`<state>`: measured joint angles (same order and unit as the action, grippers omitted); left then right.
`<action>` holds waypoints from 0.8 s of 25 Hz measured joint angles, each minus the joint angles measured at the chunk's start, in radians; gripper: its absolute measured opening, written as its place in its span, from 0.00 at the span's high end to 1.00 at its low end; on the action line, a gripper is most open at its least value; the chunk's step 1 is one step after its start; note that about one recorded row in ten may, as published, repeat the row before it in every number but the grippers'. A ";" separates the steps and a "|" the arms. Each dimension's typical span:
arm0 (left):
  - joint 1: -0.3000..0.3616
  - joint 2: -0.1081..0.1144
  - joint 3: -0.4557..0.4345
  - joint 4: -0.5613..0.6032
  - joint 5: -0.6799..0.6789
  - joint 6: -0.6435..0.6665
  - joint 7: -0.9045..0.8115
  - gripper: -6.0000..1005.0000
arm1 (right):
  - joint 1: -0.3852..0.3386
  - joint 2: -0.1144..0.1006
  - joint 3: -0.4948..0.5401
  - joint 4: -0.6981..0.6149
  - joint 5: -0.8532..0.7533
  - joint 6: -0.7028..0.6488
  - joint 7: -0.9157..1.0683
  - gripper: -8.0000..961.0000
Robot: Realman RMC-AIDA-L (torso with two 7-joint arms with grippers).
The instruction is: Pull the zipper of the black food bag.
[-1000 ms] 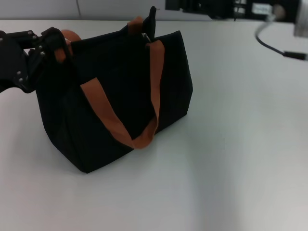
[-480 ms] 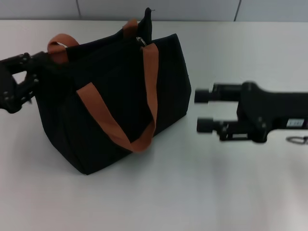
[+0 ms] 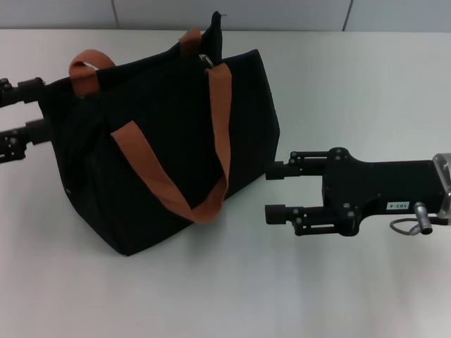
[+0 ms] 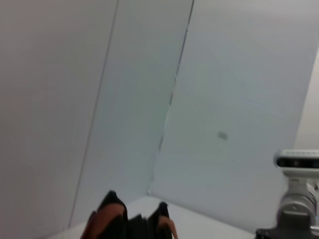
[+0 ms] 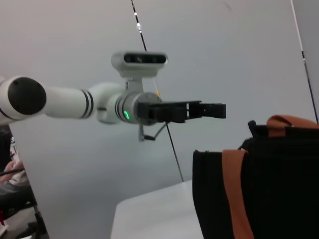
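Note:
The black food bag (image 3: 162, 141) stands on the white table, with two orange-brown strap handles (image 3: 158, 179). A small silver zipper pull (image 3: 205, 59) shows at the top edge near the far end. My left gripper (image 3: 32, 109) is open at the bag's left end, level with its upper part, holding nothing. My right gripper (image 3: 271, 191) is open and empty, fingers pointing at the bag's right side, just short of it. The right wrist view shows the bag (image 5: 279, 189) and, beyond it, the left gripper (image 5: 212, 110). The bag's top (image 4: 127, 224) shows in the left wrist view.
White table (image 3: 366, 84) all around the bag; a grey wall runs behind it. The right arm's wrist and a cable loop (image 3: 409, 225) lie over the table at the right edge. The right arm's wrist camera (image 4: 299, 162) shows in the left wrist view.
The right arm came down from the far edge to the bag's right side and moved left toward it. The left gripper let go of the handle and drew back left.

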<state>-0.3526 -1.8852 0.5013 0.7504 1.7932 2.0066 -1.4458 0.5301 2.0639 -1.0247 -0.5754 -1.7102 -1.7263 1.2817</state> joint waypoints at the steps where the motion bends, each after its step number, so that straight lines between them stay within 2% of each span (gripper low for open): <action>1: 0.001 0.001 0.009 0.013 0.000 0.001 -0.017 0.31 | 0.000 0.001 0.000 0.002 -0.002 0.003 -0.003 0.28; 3: 0.001 0.003 0.024 0.021 -0.005 0.004 -0.037 0.26 | 0.000 0.005 -0.001 0.006 -0.009 0.013 -0.014 0.28; 5: -0.002 -0.016 0.087 0.016 -0.014 0.006 -0.017 0.24 | 0.000 0.011 -0.001 0.010 -0.017 0.030 -0.030 0.28; 6: -0.002 -0.016 0.087 0.016 -0.014 0.006 -0.017 0.23 | 0.000 0.012 -0.002 0.015 -0.020 0.036 -0.041 0.28; 9: -0.004 -0.056 0.193 0.016 -0.019 0.006 0.050 0.21 | 0.012 0.015 0.000 0.065 -0.023 0.048 -0.090 0.28; 12: -0.004 -0.068 0.220 0.015 -0.019 0.006 0.070 0.19 | 0.017 0.015 0.004 0.082 -0.022 0.049 -0.106 0.28; 13: 0.004 -0.106 0.268 0.015 -0.022 0.006 0.135 0.19 | 0.018 0.015 0.005 0.085 -0.022 0.049 -0.110 0.28; 14: 0.013 -0.129 0.281 0.011 -0.024 0.006 0.183 0.19 | 0.018 0.015 0.003 0.086 -0.022 0.049 -0.111 0.28; 15: 0.013 -0.129 0.281 0.011 -0.024 0.006 0.183 0.19 | 0.018 0.015 0.003 0.086 -0.022 0.049 -0.111 0.28; 17: 0.023 -0.154 0.303 -0.011 -0.022 0.006 0.268 0.19 | 0.019 0.015 -0.001 0.087 -0.023 0.049 -0.112 0.28; 20: 0.026 -0.170 0.340 -0.050 -0.015 0.002 0.349 0.19 | 0.020 0.015 -0.002 0.095 -0.024 0.048 -0.118 0.28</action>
<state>-0.3261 -2.0553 0.8413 0.7009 1.7782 2.0090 -1.0964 0.5501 2.0784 -1.0270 -0.4807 -1.7341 -1.6782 1.1633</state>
